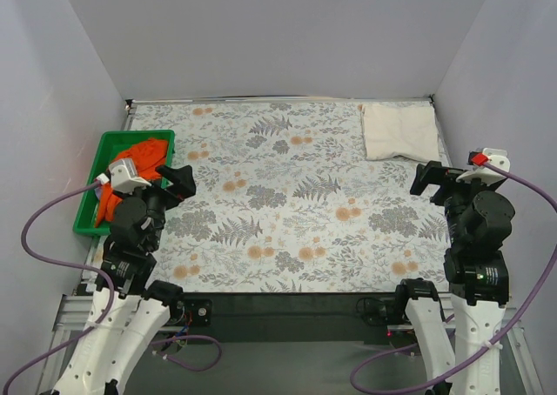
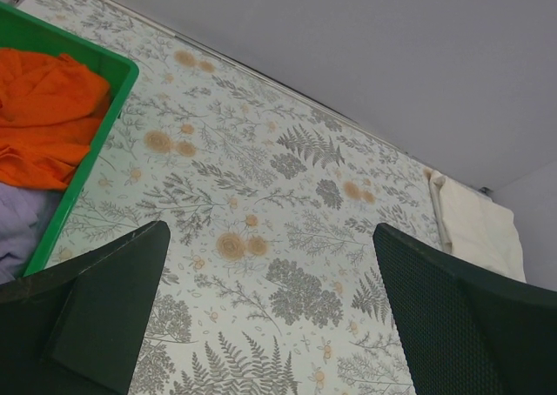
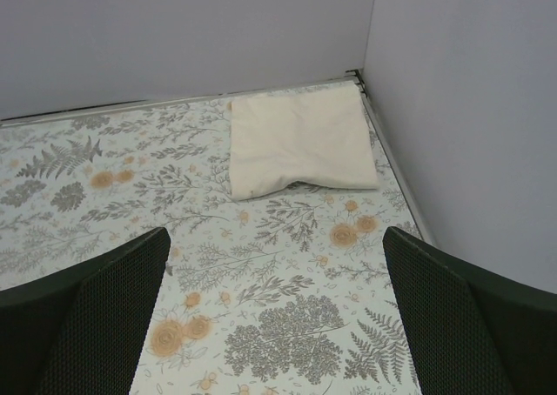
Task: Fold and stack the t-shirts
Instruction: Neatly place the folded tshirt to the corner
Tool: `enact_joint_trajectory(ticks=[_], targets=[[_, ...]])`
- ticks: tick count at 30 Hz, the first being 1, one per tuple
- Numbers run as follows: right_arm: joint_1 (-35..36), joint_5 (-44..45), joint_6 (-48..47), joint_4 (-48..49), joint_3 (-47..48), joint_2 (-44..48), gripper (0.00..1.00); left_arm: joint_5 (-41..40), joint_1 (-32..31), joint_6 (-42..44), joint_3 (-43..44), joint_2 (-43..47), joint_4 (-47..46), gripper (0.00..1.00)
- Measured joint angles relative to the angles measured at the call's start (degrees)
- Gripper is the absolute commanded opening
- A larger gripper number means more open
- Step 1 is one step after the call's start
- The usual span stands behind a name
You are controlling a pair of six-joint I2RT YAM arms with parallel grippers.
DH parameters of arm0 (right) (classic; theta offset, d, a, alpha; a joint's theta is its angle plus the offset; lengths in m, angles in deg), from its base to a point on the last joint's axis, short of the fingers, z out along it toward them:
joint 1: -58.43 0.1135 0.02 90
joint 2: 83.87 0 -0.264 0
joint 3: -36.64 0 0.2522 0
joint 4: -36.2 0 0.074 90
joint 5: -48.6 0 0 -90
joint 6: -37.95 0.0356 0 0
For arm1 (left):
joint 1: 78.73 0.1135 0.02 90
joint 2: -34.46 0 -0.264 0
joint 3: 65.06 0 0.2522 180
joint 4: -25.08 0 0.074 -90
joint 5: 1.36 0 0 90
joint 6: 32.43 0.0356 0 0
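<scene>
While both arms hang over the sides of the floral counter (image 1: 287, 204), the left hand (image 2: 270, 317) has its fingers spread wide with nothing between them, and the right hand (image 3: 274, 308) is likewise apart and empty. The cream t-shirt (image 3: 300, 143) lies folded in the far right corner, well apart from both. The orange t-shirt (image 2: 48, 117) sits crumpled in the green tray (image 1: 122, 137) at the left edge, the lavender t-shirt (image 2: 17, 225) beside it.
</scene>
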Motion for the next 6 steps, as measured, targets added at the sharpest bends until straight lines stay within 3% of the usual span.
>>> enact_joint_trajectory(ticks=[6], targets=[[0.0,-0.1,-0.4,0.3,0.0,-0.1,0.98,0.8,0.0,0.1,-0.1,-3.0,-4.4,0.98]])
